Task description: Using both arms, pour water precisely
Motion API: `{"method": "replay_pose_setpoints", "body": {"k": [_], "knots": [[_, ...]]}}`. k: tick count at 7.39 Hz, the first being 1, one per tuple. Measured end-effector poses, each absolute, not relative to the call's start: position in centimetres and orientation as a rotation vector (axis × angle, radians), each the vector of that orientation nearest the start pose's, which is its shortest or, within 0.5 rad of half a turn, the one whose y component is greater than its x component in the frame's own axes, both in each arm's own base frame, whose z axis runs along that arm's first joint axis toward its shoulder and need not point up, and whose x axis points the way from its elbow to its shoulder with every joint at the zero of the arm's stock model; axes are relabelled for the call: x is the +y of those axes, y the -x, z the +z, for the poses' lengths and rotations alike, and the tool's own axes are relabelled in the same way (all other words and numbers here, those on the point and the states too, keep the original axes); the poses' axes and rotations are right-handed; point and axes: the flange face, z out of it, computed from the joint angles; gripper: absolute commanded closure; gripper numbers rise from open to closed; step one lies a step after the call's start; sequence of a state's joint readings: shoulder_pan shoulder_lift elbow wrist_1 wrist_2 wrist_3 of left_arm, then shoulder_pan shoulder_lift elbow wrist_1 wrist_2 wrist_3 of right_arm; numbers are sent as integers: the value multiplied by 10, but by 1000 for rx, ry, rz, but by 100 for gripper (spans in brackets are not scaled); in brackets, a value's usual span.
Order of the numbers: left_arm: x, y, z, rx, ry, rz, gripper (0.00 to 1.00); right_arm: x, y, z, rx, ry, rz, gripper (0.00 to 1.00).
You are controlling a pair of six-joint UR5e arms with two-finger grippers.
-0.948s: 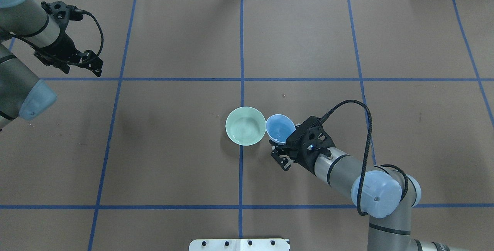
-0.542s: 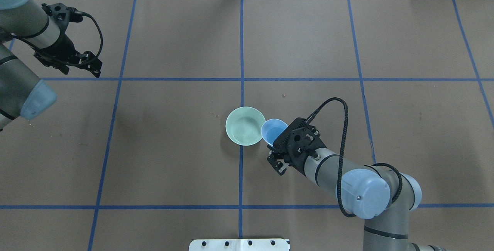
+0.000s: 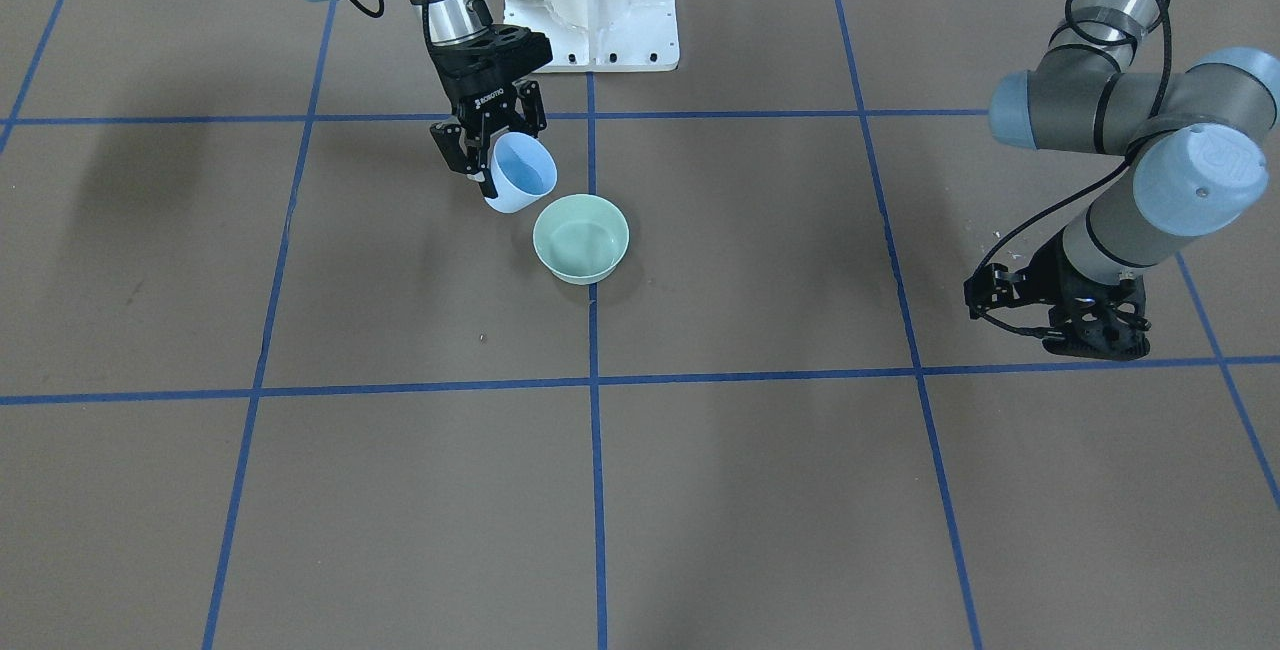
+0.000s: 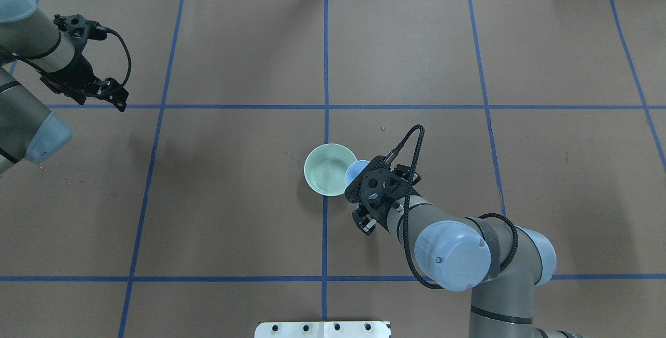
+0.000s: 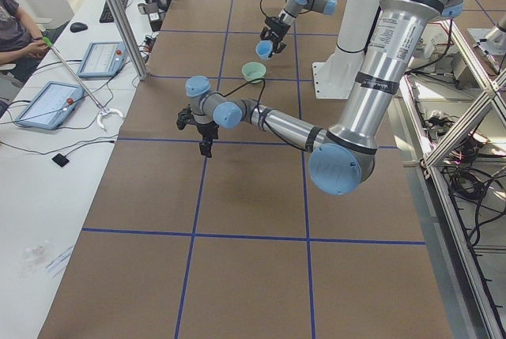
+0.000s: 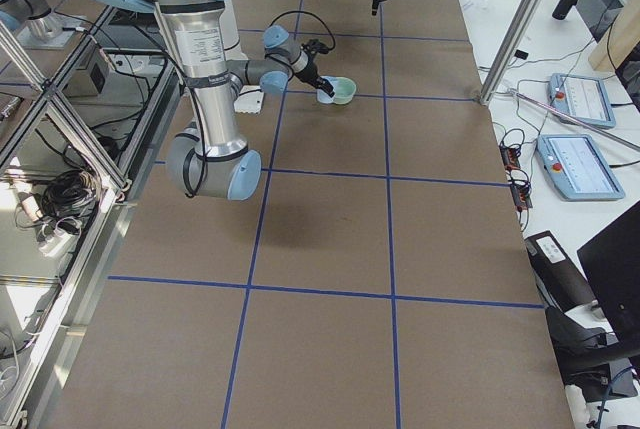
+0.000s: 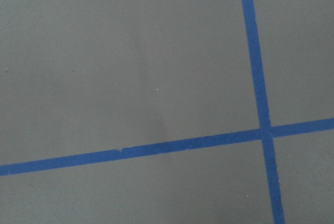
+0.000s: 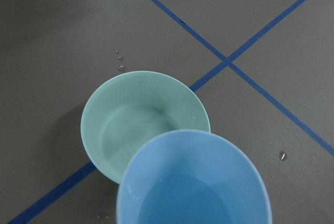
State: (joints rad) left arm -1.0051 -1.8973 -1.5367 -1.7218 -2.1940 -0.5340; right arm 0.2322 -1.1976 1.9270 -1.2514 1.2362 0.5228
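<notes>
My right gripper (image 3: 487, 158) is shut on the wall of a light blue cup (image 3: 520, 175) and holds it tilted toward a pale green bowl (image 3: 581, 238) on the table. In the right wrist view the blue cup (image 8: 193, 182) holds clear water (image 8: 198, 205), and its rim overlaps the green bowl's near edge (image 8: 141, 125). From overhead, the wrist hides most of the cup (image 4: 355, 171) beside the bowl (image 4: 325, 169). My left gripper (image 3: 980, 296) hangs far off near a tape line, empty, its jaws seemingly parted. It also shows overhead (image 4: 118, 101).
The brown table cover (image 4: 234, 197) is marked with blue tape lines. A few water drops (image 8: 121, 68) lie on it near the green bowl. The white robot base (image 3: 590, 0) is at the back. Tablets and cables sit on side benches (image 5: 47, 102).
My right wrist has rolled and moved left, tipping the blue cup further over the green bowl's rim. My left arm has drawn back slightly to the left.
</notes>
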Motion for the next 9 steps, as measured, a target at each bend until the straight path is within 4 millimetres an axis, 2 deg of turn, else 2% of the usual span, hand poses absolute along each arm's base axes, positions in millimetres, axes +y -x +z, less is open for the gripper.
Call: {"method": "replay_pose_setpoints", "body": {"k": [4, 6, 7, 9], "knots": [[-570, -255, 502, 801, -41, 186, 1, -305, 533, 233, -549, -824, -619, 90], [-572, -242, 501, 831, -40, 175, 1, -317, 532, 222, -497, -797, -658, 91], [-576, -228, 497, 867, -32, 158, 1, -321, 532, 216, -477, -784, -672, 91], [-581, -208, 493, 915, -18, 137, 1, -326, 534, 215, -444, -769, -701, 91]]}}
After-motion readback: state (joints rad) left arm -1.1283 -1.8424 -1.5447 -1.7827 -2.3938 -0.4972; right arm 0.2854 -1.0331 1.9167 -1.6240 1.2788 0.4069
